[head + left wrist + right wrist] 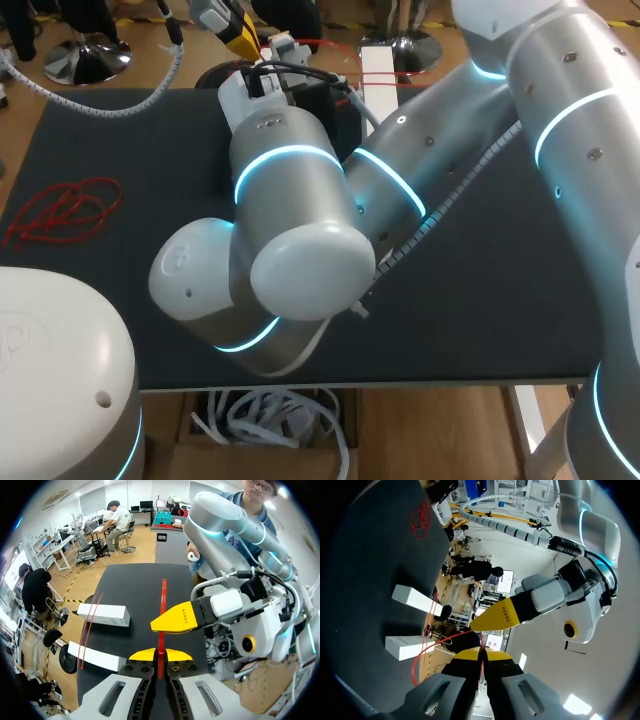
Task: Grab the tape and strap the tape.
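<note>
Yellow tips of the left gripper (pixel 160 655) sit nearest in the left wrist view. Jaws all but closed, pinching the red tape (pixel 163 605) between them. Tape runs straight ahead from the tips, taut, over the dark table mat (pixel 135 590).

Right gripper (pixel 480 653), own wrist view: jaws likewise drawn together on a thin red strand of the same tape, which passes down between the tips. From there the tape bows out in a loop beside the fingers.

Both grippers are close together. Each wrist view shows one yellow finger of the other arm just ahead of its own tips: right arm's finger (pixel 180 617), left arm's finger (pixel 502 615).

Two white boxes (pixel 102 615) (pixel 95 656) lie side by side, slightly apart, near the mat's edge, beside the grippers. Red strands cross both boxes; cannot tell whether they go round them or only lie over them.

Head view: right arm (pixel 300 230) comes in from the right, reaches past the middle, and partly hides its own gripper. Left arm base (pixel 60 370) at the near left corner.

Loose red tangle (pixel 62 210) rests on the mat's left side, well apart from boxes and grippers.
</note>
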Tool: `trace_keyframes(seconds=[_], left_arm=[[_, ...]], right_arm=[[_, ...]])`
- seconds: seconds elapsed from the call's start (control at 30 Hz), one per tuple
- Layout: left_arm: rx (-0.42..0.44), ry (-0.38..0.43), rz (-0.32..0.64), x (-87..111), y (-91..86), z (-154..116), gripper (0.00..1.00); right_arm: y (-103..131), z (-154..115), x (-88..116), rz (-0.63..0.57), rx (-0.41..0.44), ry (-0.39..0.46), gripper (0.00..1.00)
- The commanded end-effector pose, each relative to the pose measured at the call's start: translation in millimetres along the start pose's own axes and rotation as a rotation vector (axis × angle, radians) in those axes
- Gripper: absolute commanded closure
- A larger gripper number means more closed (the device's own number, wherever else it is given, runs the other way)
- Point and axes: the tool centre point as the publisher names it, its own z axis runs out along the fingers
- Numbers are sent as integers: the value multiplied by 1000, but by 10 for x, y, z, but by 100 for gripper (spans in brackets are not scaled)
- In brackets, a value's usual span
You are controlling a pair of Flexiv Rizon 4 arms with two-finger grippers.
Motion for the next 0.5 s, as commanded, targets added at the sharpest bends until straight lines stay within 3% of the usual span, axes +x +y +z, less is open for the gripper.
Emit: trace_keyframes(seconds=[0.03,0.07,0.13,0.23,0.27,0.33,0.37,0.5], left_arm=[[-3,0,-1,6,-7,-8,100],[-3,0,-1,6,-7,-8,100],[-3,0,-1,6,-7,-8,100],[-3,0,-1,6,-7,-8,100],[-3,0,-1,6,-7,-8,100],[-3,0,-1,6,-7,-8,100],[-3,0,-1,6,-7,-8,100],[-3,0,-1,6,-7,-8,100]], right_arm=[[10,-17,-16,-6,14,0,100],[5,-28,-20,-5,14,1,100],[-2,-51,-26,-3,15,4,78],[-5,-105,-52,4,18,5,76],[-3,-124,-65,8,18,6,68],[0,-153,-82,16,20,7,65],[-2,-172,-95,20,21,9,56],[-20,-253,-144,38,28,10,64]])
